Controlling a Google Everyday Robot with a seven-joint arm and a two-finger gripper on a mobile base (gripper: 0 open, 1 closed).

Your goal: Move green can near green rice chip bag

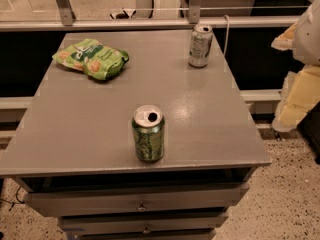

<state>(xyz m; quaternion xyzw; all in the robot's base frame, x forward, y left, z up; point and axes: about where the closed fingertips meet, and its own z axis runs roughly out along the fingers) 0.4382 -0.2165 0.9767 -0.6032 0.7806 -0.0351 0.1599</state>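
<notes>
While the gripper [296,96] is hanging beyond the table [75,129] edge, fully open, the green can [148,134] is standing ungrasped near the front, well apart from the green rice chip bag [91,59]

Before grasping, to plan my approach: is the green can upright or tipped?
Upright: green can stands on its base, top up. End effector: right of table.

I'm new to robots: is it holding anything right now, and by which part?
Nothing held that I can see. The end effector hangs right of the table; the green can stands untouched.
</notes>
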